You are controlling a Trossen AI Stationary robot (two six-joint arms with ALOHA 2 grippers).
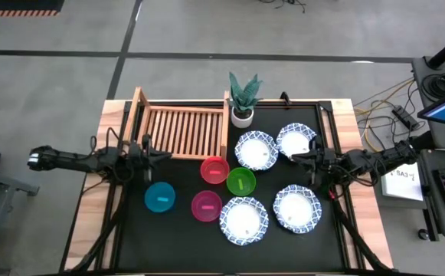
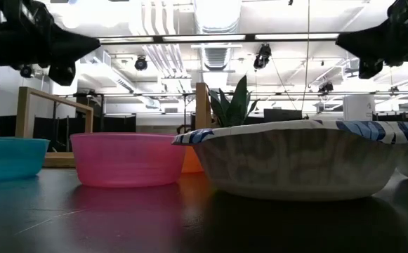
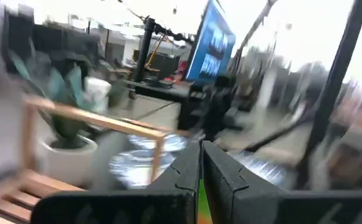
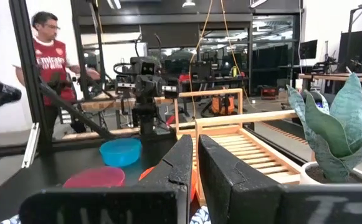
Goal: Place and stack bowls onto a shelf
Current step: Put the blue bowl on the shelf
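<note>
Both arms hover above the black mat with nothing between their fingers. My left gripper is shut beside the near left corner of the wooden slatted shelf. My right gripper is shut between two patterned white bowls. Two more white bowls sit nearer the table's near edge. The red bowl, green bowl, magenta bowl and blue bowl rest upright on the mat, apart from one another. The shelf holds nothing.
A white pot with a green plant stands at the shelf's far right corner. The black mat covers most of the table. A person stands beyond the table's left side. Cables and a monitor lie off the table's right edge.
</note>
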